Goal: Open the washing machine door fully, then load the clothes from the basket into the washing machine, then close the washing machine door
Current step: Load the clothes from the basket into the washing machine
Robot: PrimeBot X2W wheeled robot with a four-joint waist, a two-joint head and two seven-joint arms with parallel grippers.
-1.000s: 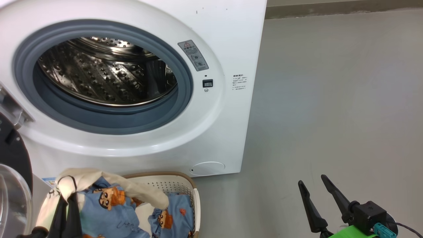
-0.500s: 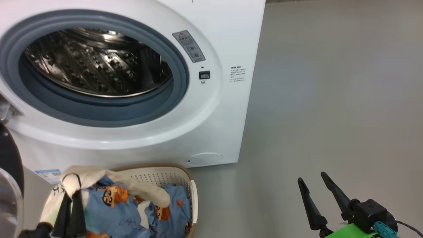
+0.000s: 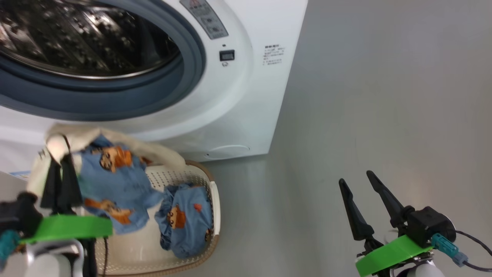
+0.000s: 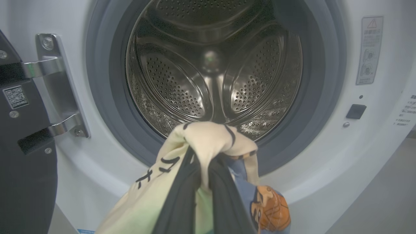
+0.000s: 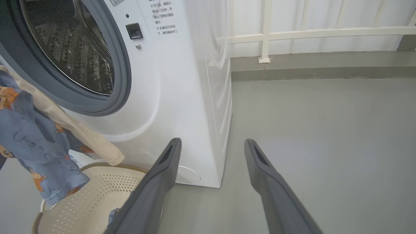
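- The left fingers (image 3: 61, 181) are pinched tight on a bunch of the clothes. A cream top with black lettering (image 4: 201, 136) is folded over their tips, and a blue bear-print piece (image 3: 115, 181) hangs beside it.
- The held bundle hangs above the basket (image 3: 215, 200), its long axis running down from the grip. A cream sleeve trails out toward the basket's far rim.
- A second blue bear-print heap (image 3: 188, 219) lies in the basket. Whether it is joined to the lifted piece cannot be told.
- The coming move turns on one relation. In the left wrist view the drum (image 4: 211, 65) opens straight ahead of the fingers and a little above them, and the bundle sits in front of the lower lip of the grey seal (image 4: 325, 97).
- Judged from that, the load needs to go up and forward over the lip, with the hanging tail lifted high enough not to catch.
- The door (image 4: 19, 169) stands swung aside on its hinge (image 4: 55, 84) at the left, so the mouth of the washing machine (image 3: 246, 107) is unblocked.
- The right fingers (image 3: 354, 209) are spread wide with nothing between them. They sit over the grey floor (image 3: 384, 115), well apart from both basket and opening, so the left arm is plainly the nearer one.
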